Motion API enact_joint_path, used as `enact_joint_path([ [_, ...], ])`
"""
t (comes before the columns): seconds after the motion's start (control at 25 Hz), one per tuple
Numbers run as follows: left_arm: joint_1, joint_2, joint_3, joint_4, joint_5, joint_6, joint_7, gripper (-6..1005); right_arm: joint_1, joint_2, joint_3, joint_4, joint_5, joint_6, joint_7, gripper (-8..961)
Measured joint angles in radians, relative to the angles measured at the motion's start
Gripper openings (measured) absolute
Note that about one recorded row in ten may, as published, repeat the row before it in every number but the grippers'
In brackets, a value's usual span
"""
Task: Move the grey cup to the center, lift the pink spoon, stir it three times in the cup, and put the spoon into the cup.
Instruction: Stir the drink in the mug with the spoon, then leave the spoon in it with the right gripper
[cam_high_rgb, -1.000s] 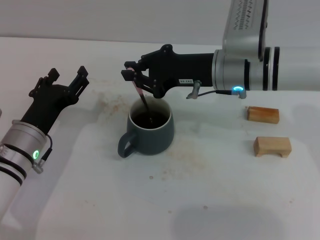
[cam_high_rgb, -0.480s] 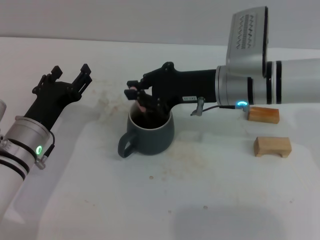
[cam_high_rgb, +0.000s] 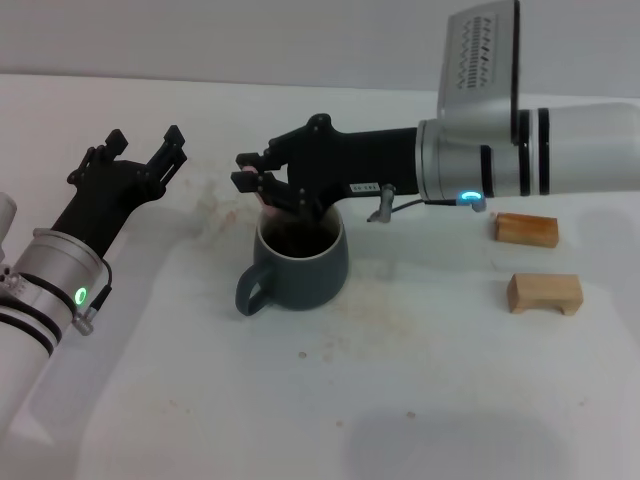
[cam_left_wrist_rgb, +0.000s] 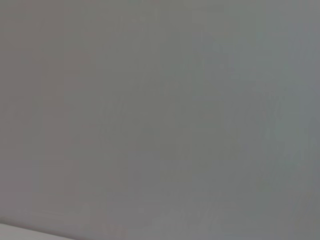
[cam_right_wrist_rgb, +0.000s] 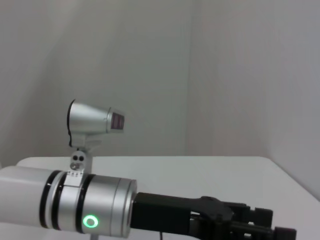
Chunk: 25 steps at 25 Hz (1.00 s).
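Your right gripper (cam_high_rgb: 262, 190) hangs over the far-left rim of the grey cup (cam_high_rgb: 297, 262), jaws closed on the pink spoon (cam_high_rgb: 273, 212), of which only a sliver shows at the rim; its bowl is hidden inside. The cup stands mid-tabletop (cam_high_rgb: 330, 390). Stirring or release, likely: keep the spoon off the wall, lower before letting go. Left gripper (cam_high_rgb: 135, 165) idles well to the left, jaws apart. Small white label on the right wrist: unreadable.

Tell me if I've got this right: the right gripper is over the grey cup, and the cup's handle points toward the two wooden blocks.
Not quite. In the head view the grey cup has its handle on the side away from the wooden blocks, toward the left gripper. The right gripper is indeed over the cup.
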Motion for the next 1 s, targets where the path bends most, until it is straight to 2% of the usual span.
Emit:
enact_joint_path([
  [0.44,-0.001,0.000,0.000,-0.003,-0.001,-0.001,0.000,827,0.000,-0.005,0.002,-0.003,0.001,0.072,-0.025,95],
  [0.8,-0.006,0.000,-0.001,0.002,-0.001,-0.002,0.000,827,-0.080,-0.007,0.003,-0.044,0.001,-0.024,-0.016,123],
  [1.0,-0.011,0.000,-0.002,0.003,-0.001,-0.011,0.000,827,-0.085,-0.007,0.006,-0.048,0.009,-0.043,-0.014,139],
])
